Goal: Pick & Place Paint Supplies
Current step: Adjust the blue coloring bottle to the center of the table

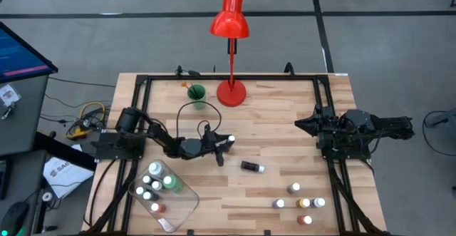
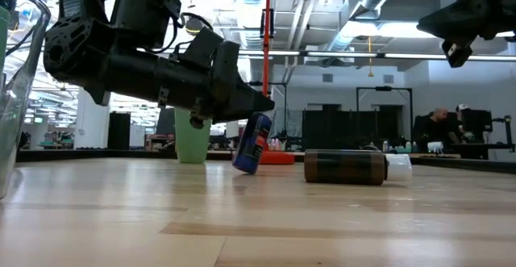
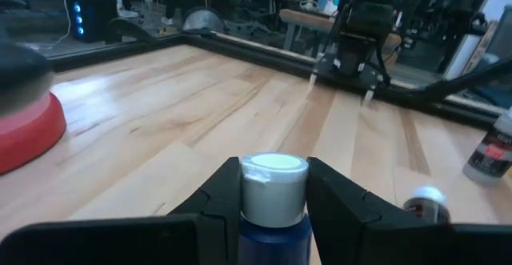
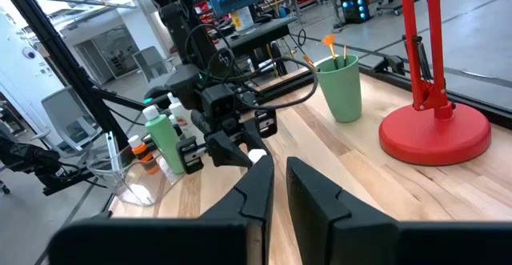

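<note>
Nearest item: small blue paint bottle with a white cap (image 3: 274,186), seen from the left wrist view clamped between two dark fingers (image 3: 218,197).
Left end effector (image 1: 225,145): closed on the blue paint bottle, near the middle of the light wooden surface (image 1: 278,132); in the low view the bottle (image 2: 252,143) hangs tilted, and whether its base touches the wood cannot be told.
Right end effector (image 4: 277,186): empty, fingers narrowed almost together, parked at the right edge of the surface.
Other task items: dark brown bottle with a white cap (image 1: 251,167) lying on its side just beyond the held bottle; several small white-capped bottles (image 1: 299,202) standing near the front right.
Destination: clear plastic tray (image 1: 178,204) at the front left, already holding the larger green bottle (image 1: 168,182) and a few small ones.
Bystanders: pale green cup with brushes (image 1: 196,92) and red desk lamp (image 1: 230,50) toward the rear.
Stage, as judged: bottle grasped, carry to the tray not yet done.
Risk one: grip sits high, at the cap, and the bottle is tilted; a quick swing could let it pivot or slip out.
Risk two: a low carry path could clip the tray wall or topple bottles inside.
Risk three: the lying brown bottle could roll if nudged.
</note>
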Controlling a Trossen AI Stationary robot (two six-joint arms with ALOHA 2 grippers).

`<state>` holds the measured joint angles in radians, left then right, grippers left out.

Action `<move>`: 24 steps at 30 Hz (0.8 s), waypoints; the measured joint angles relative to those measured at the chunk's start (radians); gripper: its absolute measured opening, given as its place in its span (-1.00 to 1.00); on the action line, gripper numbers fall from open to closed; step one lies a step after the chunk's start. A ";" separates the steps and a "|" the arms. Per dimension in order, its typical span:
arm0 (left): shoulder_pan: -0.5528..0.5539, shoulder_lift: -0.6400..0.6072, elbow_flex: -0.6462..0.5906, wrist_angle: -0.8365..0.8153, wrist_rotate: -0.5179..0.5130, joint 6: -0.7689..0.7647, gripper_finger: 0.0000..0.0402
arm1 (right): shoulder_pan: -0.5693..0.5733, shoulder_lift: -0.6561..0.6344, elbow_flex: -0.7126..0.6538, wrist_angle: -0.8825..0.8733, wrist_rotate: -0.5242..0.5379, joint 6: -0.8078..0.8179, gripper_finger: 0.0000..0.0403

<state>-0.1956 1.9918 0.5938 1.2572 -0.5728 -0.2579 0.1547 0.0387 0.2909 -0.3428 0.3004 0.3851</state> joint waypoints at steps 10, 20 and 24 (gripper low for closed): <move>0.000 0.003 0.000 0.002 0.001 -0.012 -0.49 | 0.000 0.000 0.000 0.000 0.000 0.000 -0.83; -0.007 0.003 0.000 -0.001 0.004 -0.011 -0.22 | 0.000 0.000 0.000 0.000 0.000 0.000 -0.83; -0.007 0.003 0.000 0.000 0.020 -0.009 -0.14 | 0.000 0.000 0.000 0.000 0.000 0.000 -0.83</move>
<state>-0.2024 1.9945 0.5938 1.2568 -0.5529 -0.2672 0.1547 0.0388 0.2909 -0.3429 0.3003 0.3847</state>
